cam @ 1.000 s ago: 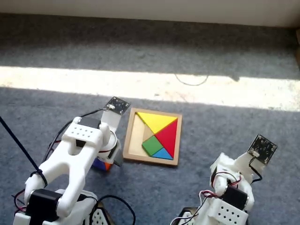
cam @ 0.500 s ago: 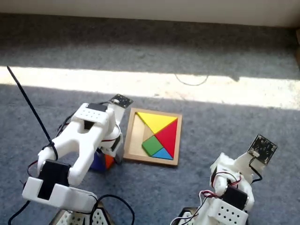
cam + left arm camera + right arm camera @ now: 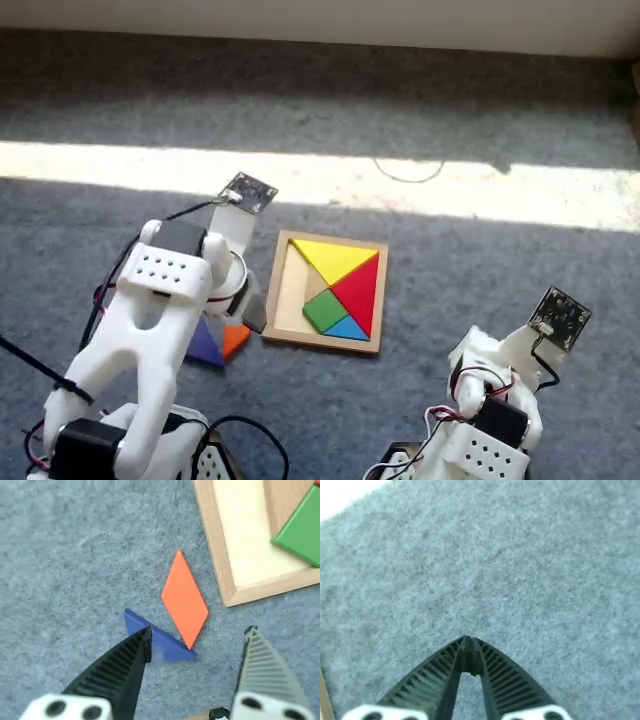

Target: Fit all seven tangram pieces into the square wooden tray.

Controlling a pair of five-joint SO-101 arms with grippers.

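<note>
Wooden tray: one, centre of the high view.
Coloured pieces in the tray: four: yellow triangle, red triangle, green square, light blue triangle.
Tan triangle in the tray: one; piece or bare wood, cannot tell.
Pieces on the carpet: two: orange parallelogram, dark blue triangle.
Arms: two, lower left and lower right.
Grippers: two: left gripper, right gripper.

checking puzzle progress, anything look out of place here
Yes. The orange piece and the blue triangle lie on the carpet outside the tray, touching each other near its corner. Inside the tray, a pale strip along that side is bare.
</note>
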